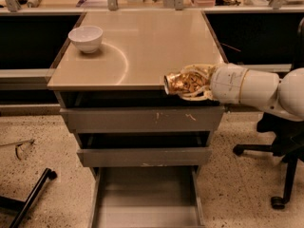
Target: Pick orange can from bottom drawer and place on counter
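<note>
Orange can (pixel 176 83) lies on its side, clamped between the pale fingers (pixel 198 71) of the robot's gripper (pixel 189 82), at the front right edge of the counter (pixel 152 42). Nearest the camera, the bottom drawer (pixel 147 194) stands pulled out over the speckled floor (pixel 42 141), its plain grey bed on show. Above it, the middle drawer (pixel 142 156) and the top drawer (pixel 142 119) sit further in, their grey fronts scuffed. At counter height, the white arm (pixel 247 85) reaches in from the right, with the can's shiny, dented end pointing left across the front lip; whether the can touches the tabletop cannot be told. A black office chair (pixel 285 175) stands on the floor below the arm. Farther back, the glossy beige surface carries a faint curved reflection mark (pixel 124 63), and a white bowl (pixel 86 38) sits upright near the far left corner, well apart from the can.
</note>
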Robot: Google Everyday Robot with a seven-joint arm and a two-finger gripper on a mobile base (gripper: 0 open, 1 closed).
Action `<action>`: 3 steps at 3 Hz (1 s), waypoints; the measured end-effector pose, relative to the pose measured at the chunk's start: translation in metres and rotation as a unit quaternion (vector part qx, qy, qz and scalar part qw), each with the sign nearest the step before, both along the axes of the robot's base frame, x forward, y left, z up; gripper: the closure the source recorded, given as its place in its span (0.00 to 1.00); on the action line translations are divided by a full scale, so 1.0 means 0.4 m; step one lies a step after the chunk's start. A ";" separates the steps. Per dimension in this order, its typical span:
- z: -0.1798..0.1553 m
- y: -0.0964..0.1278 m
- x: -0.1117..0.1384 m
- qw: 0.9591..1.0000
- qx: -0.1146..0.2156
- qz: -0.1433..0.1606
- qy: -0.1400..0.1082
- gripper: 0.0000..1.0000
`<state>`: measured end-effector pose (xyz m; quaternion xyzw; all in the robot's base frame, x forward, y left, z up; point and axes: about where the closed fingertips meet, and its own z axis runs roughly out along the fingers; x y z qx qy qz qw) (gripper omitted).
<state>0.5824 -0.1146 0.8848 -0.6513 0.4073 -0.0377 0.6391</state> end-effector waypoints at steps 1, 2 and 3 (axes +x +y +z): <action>0.113 0.034 0.051 0.999 -0.008 0.003 -0.044 1.00; 0.153 0.070 0.108 0.998 -0.008 0.016 -0.056 1.00; 0.150 0.092 0.183 0.998 -0.003 0.022 -0.054 1.00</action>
